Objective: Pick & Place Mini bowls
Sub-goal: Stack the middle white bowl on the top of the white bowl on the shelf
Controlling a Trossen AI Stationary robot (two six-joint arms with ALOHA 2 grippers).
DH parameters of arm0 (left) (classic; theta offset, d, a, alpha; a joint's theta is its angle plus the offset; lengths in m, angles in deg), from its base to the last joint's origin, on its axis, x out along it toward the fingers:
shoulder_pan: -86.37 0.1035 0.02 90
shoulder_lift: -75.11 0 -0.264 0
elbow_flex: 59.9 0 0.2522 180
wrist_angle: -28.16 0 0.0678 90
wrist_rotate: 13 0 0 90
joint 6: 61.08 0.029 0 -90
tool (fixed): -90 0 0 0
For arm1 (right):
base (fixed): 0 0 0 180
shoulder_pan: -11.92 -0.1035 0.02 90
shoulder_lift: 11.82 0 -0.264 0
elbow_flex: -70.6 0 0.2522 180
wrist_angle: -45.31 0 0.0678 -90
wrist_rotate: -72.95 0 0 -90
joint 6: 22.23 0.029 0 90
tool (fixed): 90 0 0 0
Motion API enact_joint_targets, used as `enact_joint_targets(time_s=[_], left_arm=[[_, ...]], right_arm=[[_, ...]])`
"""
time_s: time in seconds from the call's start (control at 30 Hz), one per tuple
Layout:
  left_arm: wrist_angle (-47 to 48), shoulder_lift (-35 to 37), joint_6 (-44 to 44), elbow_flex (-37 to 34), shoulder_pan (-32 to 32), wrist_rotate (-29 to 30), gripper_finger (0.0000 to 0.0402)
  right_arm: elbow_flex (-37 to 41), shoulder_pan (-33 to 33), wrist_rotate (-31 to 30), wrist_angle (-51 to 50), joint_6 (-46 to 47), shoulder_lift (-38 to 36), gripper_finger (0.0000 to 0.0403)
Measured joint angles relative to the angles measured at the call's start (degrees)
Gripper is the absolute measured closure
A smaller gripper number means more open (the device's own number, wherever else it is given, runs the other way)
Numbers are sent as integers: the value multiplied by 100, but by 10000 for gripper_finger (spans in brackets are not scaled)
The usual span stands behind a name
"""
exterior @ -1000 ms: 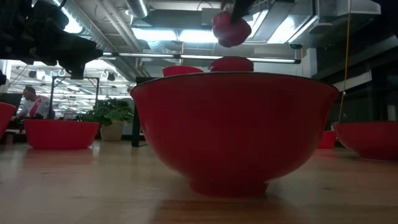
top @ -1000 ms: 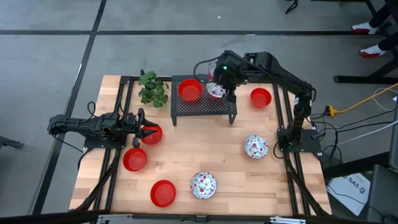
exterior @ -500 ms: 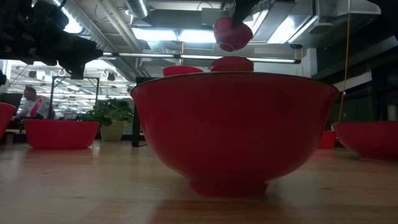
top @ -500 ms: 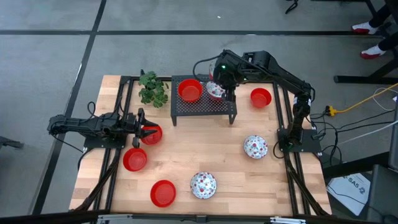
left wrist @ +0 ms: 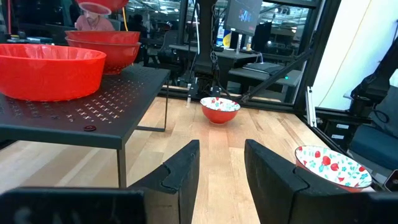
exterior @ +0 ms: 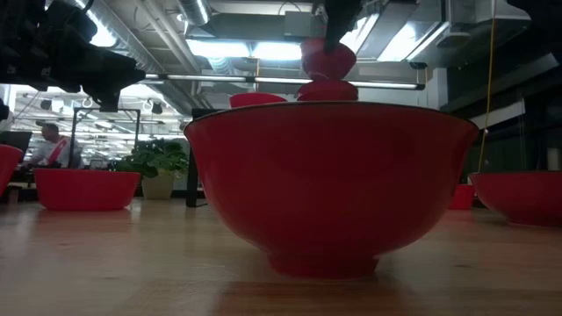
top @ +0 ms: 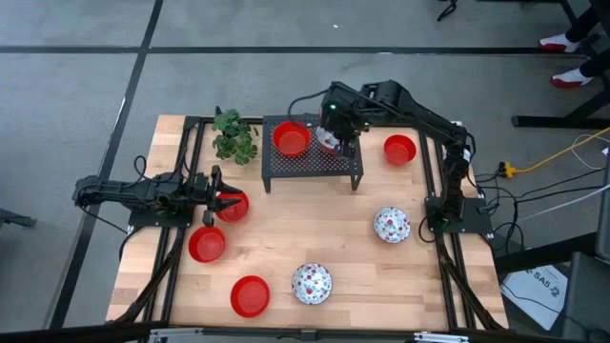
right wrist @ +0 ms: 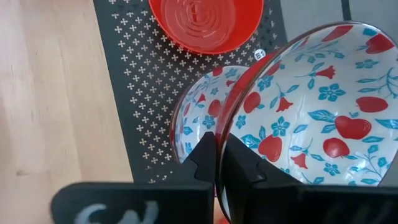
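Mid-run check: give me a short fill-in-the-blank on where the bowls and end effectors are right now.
1. The right end effector grips a floral bowl by its ____.
2. That bowl hangs over another floral bowl on the black ____.
3. A plain ____ bowl also sits on that rack.
4. The left end effector is ____, holding nothing.

Missing: rim; rack; red; open

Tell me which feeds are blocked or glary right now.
Low view: a red bowl fills the frame and ceiling lights glare behind it. Right wrist view: the held floral bowl crowds the picture. High view: evenly lit and unblocked.
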Motion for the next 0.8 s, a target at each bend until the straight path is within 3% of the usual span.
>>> enact_joint_targets(time_s=[0.6, 0.8], left_arm=[[0, 0, 0, 0, -1, 0, 279], [0, 0, 0, 1, 0, 0, 279]], right_arm=[[2, -55, 238, -282, 757, 138, 390], [479, -94, 236, -226, 617, 178, 390]])
